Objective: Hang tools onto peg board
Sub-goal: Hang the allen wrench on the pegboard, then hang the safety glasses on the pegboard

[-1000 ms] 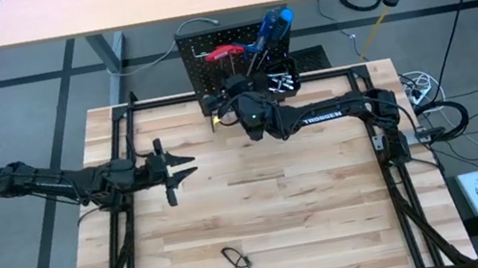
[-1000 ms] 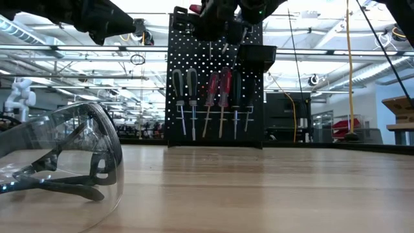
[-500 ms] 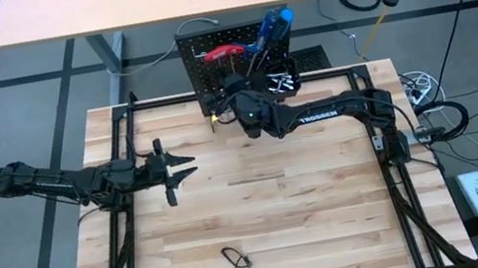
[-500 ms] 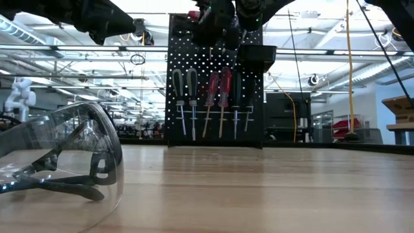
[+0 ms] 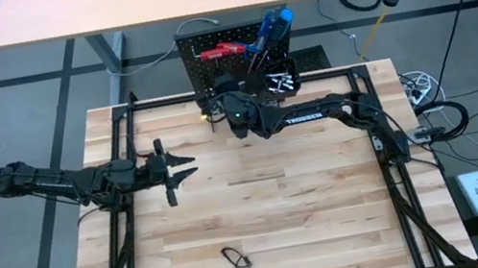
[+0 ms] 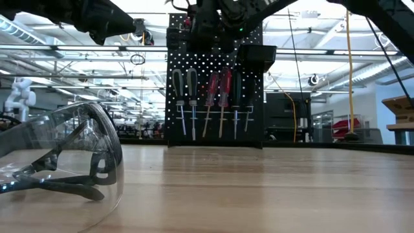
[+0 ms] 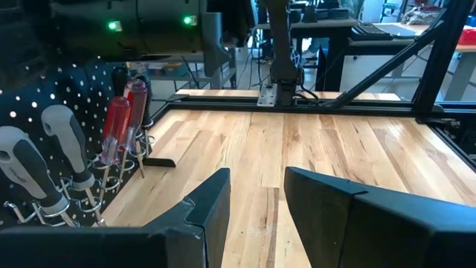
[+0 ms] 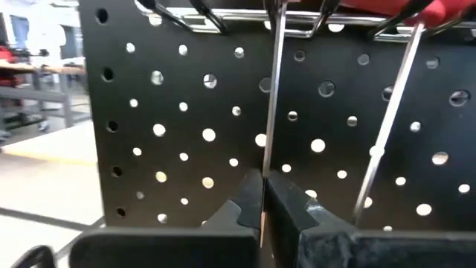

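1. Progress — peg board point(image 6: 215, 81) at 12 o'clock on the table edge already carries a row of screwdrivers point(image 6: 208, 97); the red-handled tool point(image 5: 221, 50) sits at the board's top. No loose tools visible on the wooden table point(image 5: 263, 218), only safety glasses point(image 5: 239, 264) at 6 o'clock. Looks near the end.
2. Right gripper point(image 8: 262, 195) is closed on a thin metal rod point(image 8: 272, 82), hard against the board face.
3. Rod's long axis is vertical — upper end at the hook rail, lower end between the fingers.
4. Left gripper point(image 5: 179, 170) waits at 9 o'clock, jaws part-open, empty.
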You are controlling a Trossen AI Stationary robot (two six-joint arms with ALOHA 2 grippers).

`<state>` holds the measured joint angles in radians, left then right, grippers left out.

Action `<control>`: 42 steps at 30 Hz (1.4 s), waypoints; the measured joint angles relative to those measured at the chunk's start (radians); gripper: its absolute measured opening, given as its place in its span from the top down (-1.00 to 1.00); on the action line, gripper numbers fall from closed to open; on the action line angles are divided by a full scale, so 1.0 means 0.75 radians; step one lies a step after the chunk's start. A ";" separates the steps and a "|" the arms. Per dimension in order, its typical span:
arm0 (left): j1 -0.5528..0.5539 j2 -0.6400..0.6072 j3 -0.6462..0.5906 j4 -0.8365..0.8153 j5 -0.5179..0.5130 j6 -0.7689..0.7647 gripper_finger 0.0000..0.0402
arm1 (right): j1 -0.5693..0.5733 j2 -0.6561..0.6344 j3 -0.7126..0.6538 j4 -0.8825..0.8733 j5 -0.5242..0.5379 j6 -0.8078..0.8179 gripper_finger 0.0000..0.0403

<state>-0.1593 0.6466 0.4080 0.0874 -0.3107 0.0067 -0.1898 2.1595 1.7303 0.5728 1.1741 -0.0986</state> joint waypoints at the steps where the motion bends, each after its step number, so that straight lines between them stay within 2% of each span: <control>1: 0.000 0.000 0.000 -0.002 0.000 0.000 0.32 | -0.001 0.011 0.011 -0.003 0.019 -0.005 1.00; 10: 0.000 0.001 0.001 -0.013 0.002 0.000 0.32 | -0.001 0.029 0.031 -0.014 0.049 -0.048 1.00; 15: 0.000 0.001 0.001 -0.022 0.033 -0.001 0.32 | 0.000 0.030 0.030 -0.025 0.052 -0.109 0.90; 26: 0.000 0.001 0.001 -0.026 0.038 -0.014 0.32 | 0.013 0.037 0.025 -0.040 0.090 -0.247 0.37; 32: 0.000 0.001 0.001 -0.028 0.065 -0.036 0.32 | 0.042 0.037 0.025 -0.034 0.267 -0.402 0.06; 37: -0.001 0.001 0.001 -0.025 0.066 -0.036 0.32 | 0.077 0.037 0.025 -0.018 0.289 -0.475 -0.20; 42: -0.001 0.001 0.001 -0.025 0.066 -0.037 0.32 | 0.116 0.036 0.025 0.005 0.358 -0.543 -0.36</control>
<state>-0.1596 0.6476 0.4084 0.0689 -0.2615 -0.0212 -0.1025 2.1868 1.7493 0.5766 1.4423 -0.5058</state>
